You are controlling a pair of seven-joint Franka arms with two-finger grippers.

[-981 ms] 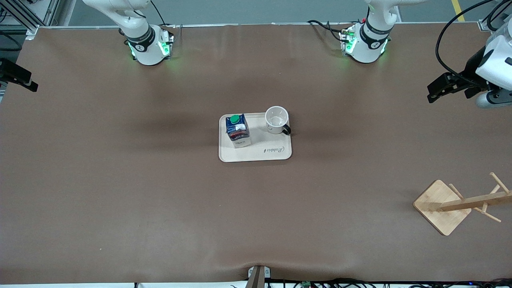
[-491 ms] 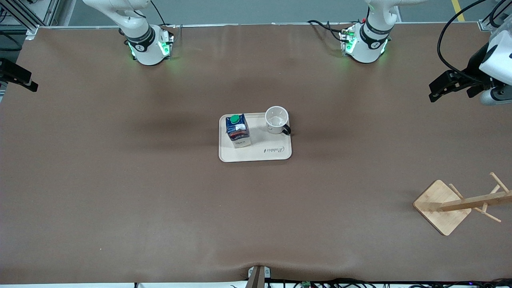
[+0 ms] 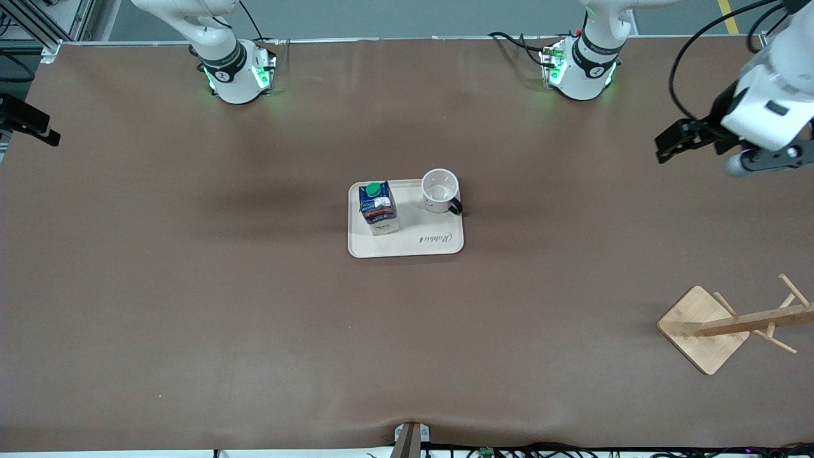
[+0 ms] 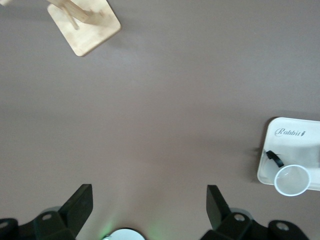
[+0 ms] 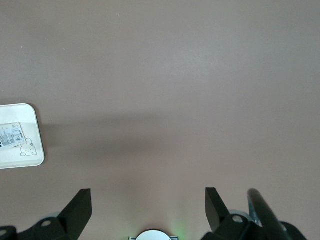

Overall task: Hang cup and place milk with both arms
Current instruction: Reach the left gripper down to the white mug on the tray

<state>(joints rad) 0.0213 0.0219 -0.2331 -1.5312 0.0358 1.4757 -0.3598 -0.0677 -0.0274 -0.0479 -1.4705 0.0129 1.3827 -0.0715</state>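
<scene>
The white cup [image 3: 440, 189] stands upright on a cream tray [image 3: 413, 245] at mid-table, its black handle [image 3: 455, 206] pointing toward the left arm's end. The dark blue milk [image 3: 378, 207] with a green cap stands beside it on the tray, toward the right arm's end. My left gripper [image 3: 675, 141] is open and empty, high over the table's left arm end. In the left wrist view the gripper [image 4: 150, 205] is apart from the cup [image 4: 291, 179]. My right gripper [image 3: 27, 121] is open and empty, over the table's edge at the right arm's end. It also shows in the right wrist view [image 5: 148, 207].
A wooden cup rack [image 3: 703, 327] with pegs stands at the left arm's end, nearer to the front camera than the tray; it also shows in the left wrist view [image 4: 85, 22]. The tray's corner [image 5: 20, 155] shows in the right wrist view.
My left gripper has moved in from the table's end toward the tray. The right arm, cup, milk and rack have not moved.
</scene>
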